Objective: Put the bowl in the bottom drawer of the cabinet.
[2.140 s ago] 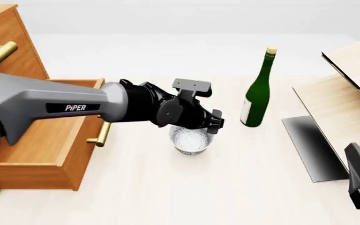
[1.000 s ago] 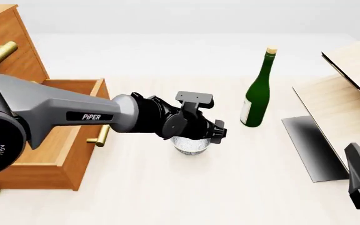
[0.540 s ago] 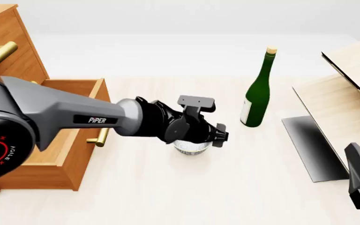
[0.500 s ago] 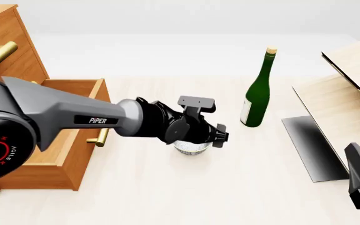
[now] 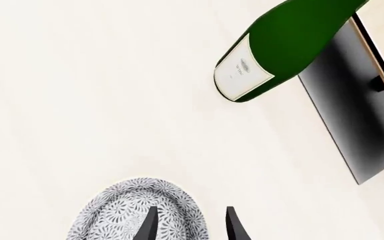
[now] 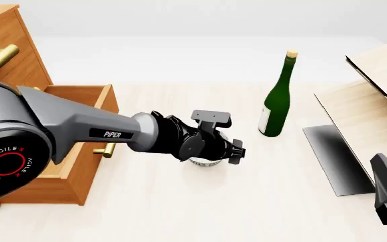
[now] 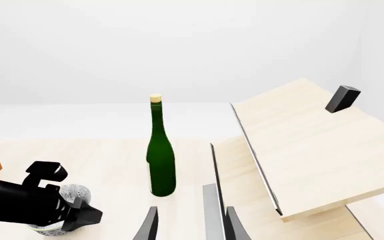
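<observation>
— Nearest first?

— Right claw, at the near right edge of the table. Hanging idle, fingers apart, nothing between them.

— And near left?

— Bottom drawer of the cabinet, standing pulled out towards the right. Brass handle on its front. Inside largely hidden by the left arm; nothing seen in the strip that shows. Opening step looks done.

— Where's the bowl?

— Bowl at mid-table, a little right of the drawer front, apparently resting on the table. Not in the drawer. Mostly covered in the front view by the left claw, which sits low over it.

— Gripped?

— Not by the look of it. From the wrist camera: one finger inside the bowl, the other outside, right-hand rim between them. Gap fairly wide, no pinch on the wall visible.

— Farther back?

— Green bottle, upright, beyond the bowl and to its right, clear of the claw. At the far right, a pale wooden box with a black panel.

— So how far along?

— Early to middle. Drawer open, claw placed. Left to do: close on the rim, lift, carry left over the drawer front and handle, lower inside, let go.
</observation>
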Robot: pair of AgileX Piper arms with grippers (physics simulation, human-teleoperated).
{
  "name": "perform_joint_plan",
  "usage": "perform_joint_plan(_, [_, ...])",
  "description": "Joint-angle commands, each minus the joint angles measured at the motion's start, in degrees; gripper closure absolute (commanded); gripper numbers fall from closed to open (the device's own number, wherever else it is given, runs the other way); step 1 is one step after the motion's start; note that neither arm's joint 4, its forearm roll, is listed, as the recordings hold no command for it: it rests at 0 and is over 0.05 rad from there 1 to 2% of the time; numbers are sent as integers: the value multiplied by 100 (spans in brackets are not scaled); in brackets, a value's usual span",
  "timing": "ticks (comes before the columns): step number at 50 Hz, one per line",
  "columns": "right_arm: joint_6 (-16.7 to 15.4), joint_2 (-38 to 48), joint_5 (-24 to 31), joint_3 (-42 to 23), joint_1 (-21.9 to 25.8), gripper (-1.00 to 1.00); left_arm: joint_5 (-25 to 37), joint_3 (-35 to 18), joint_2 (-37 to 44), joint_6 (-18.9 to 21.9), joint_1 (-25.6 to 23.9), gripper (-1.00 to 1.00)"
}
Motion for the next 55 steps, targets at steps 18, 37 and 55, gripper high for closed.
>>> perform_joint_plan(18, [0,0,0,0,0,-100,-143,39,192,-129,-12,-100])
perform_joint_plan(37, [0,-1,0,0,0,-100,-168,81,132,-93,-54,100])
perform_joint_plan(55, [0,0,0,0,1,-100,-644,326,-243,-94,97,100])
